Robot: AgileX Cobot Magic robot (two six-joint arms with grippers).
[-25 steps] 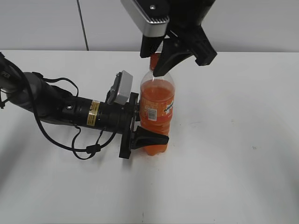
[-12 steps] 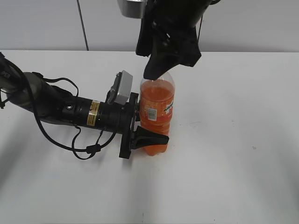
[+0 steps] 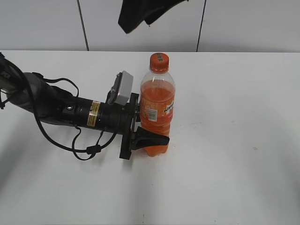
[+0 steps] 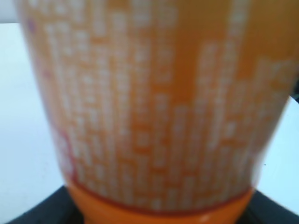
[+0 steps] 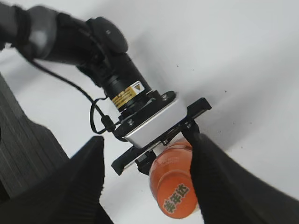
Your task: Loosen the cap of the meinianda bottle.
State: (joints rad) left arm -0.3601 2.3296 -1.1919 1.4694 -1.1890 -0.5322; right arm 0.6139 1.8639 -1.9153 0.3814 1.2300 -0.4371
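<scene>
The meinianda bottle (image 3: 158,110) stands upright on the white table, full of orange drink, with an orange label and white barcode patch. Its orange-red cap (image 3: 159,62) sits on the neck, uncovered; in the right wrist view the cap (image 5: 179,203) shows printed characters on top. My left gripper (image 3: 149,125) is shut on the bottle's lower body from the left; the left wrist view is filled by the blurred label (image 4: 159,107). My right gripper (image 5: 145,154) is open and raised above the cap, touching nothing; only a dark finger (image 3: 136,14) shows at the exterior view's top edge.
The left arm (image 3: 61,108) lies low across the white table (image 3: 234,154) with a looping black cable (image 3: 89,150). A grey panelled wall (image 3: 243,23) runs behind the table.
My right gripper has let go of the cap and risen up and to the left, leaving the cap exposed. The left gripper and bottle have not moved.
</scene>
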